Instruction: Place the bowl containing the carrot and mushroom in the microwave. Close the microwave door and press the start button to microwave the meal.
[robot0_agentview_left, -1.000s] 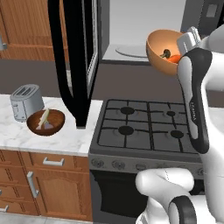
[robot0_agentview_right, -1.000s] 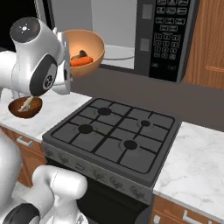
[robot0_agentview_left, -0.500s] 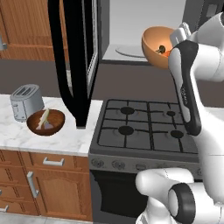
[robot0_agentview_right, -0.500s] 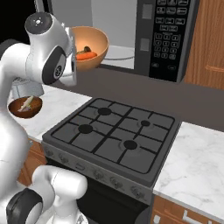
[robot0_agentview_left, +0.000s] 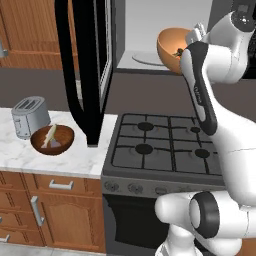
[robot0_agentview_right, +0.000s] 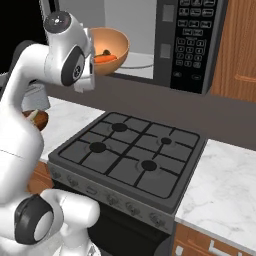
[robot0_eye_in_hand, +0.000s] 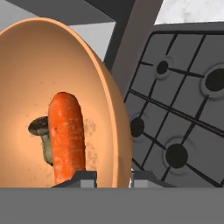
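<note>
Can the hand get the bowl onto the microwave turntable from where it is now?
Probably yes: the microwave door stands wide open and the hand holds the bowl at the cavity's mouth.

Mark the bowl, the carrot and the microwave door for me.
bowl (robot0_eye_in_hand: 52, 61): hand view, inner wall.
carrot (robot0_eye_in_hand: 66, 135): hand view, middle of its body.
microwave door (robot0_agentview_left: 82, 75): left base view, black frame.

In the left base view the arm (robot0_agentview_left: 200, 85) covers the right side of the bowl (robot0_agentview_left: 169, 47), and the food inside is only a dark and orange speck. The microwave door (robot0_agentview_left: 82, 65) is cut off at the top edge. The button panel's (robot0_agentview_right: 192, 42) labels are too small to read. In the hand view the carrot (robot0_eye_in_hand: 66, 138) hides part of the mushroom (robot0_eye_in_hand: 41, 131), and the bowl's near rim runs off the bottom.
</note>
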